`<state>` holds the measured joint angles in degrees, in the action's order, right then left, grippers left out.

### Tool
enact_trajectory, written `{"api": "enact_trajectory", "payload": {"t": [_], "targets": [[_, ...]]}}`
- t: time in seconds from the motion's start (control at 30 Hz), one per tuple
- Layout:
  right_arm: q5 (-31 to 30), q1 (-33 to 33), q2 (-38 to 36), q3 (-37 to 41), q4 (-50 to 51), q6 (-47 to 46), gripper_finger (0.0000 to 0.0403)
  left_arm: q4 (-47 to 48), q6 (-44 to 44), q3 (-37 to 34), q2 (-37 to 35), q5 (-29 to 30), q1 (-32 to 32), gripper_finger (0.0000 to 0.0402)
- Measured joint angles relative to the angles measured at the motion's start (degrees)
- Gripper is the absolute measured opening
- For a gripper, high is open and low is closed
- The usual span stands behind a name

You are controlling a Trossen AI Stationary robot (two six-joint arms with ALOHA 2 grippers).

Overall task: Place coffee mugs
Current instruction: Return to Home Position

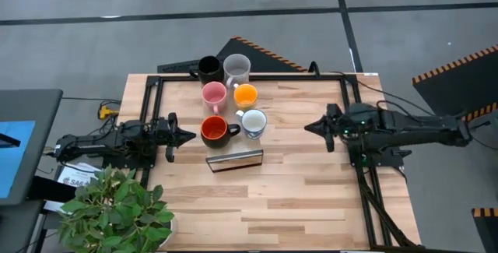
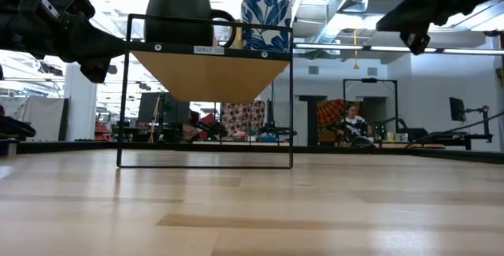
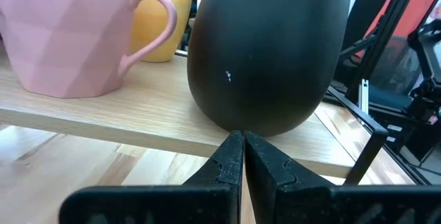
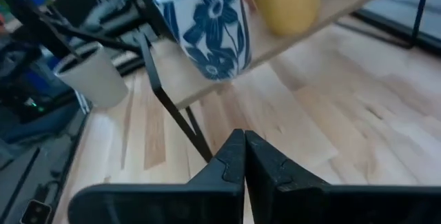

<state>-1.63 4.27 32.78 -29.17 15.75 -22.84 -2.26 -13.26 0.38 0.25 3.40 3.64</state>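
Top-down: three rows of two near the middle of the light wooden table [image 1: 296,198].

- Back row: black mug [image 1: 208,69] beside pale grey mug [image 1: 236,68].
- Middle row: pink mug [image 1: 215,95] beside orange-yellow mug [image 1: 246,95].
- Front row: red-orange mug [image 1: 213,131] (orange inside, dark outside) beside white mug [image 1: 254,122] (blue flower pattern on its wall).

All upright, mouths up.

Support: a raised wooden shelf [image 2: 209,75] in a thin black frame.
- Front pair on its top, as seen from table height.
- Pink, orange-yellow and red-orange on the board in the left wrist view.
- White and orange-yellow on the board in the right wrist view.
- Cannot tell from these views what the back pair rests on.

Left gripper [image 1: 189,136]: at the table's left side, level with the front row and aimed at it, clear of every mug. Fingers pressed together, nothing between them (dark wall of the red-orange mug filling its wrist view).

Right gripper [image 1: 308,126]: at the table's right side, facing the white mug and well apart from it. Fingers likewise closed tip to tip, empty.

Both held above the tabletop in the low view.

Also present: potted plant [image 1: 117,206] at the table corner on the left arm's side; a seated person [image 2: 352,122] far back in the room.
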Motion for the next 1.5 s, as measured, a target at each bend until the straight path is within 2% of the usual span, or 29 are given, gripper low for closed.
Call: {"api": "enact_trajectory", "payload": {"t": [0.17, 0.47, 0.67, 0.9, 1.03, 1.5], "targets": [[0.03, 0.71, -9.46, 5.27, -1.5, 0.05, 0.0017, 0.0, 0.0, 0.0, 0.0, 0.0, 0.0, 0.0], [-0.03, -2.25, -25.31, 15.74, -5.7, -8.07, 0.0017, 0.0, 0.0, 0.0, 0.0, 0.02, 0.0, 0.0], [-6.61, -6.36, -32.28, 21.94, -8.16, -9.1, 0.0017, 0.0, 0.0, 0.0, 0.0, 0.02, 0.0, 0.0], [-9.07, -7.87, -32.66, 26.08, -11.38, -4.84, 0.0017, -0.02, 0.0, 0.0, 0.02, 0.02, 0.0, 0.0], [-8.97, -7.1, -32.68, 26.31, -11.94, 0.21, 0.0024, 0.0, 0.0, 0.0, 0.02, 0.02, 0.0, 0.0], [-8.76, -6.86, -30.47, 26.27, -11.28, 4.78, 0.0037, 0.0, 0.0, 0.0, 0.02, 0.02, 0.0, 0.0]]}}
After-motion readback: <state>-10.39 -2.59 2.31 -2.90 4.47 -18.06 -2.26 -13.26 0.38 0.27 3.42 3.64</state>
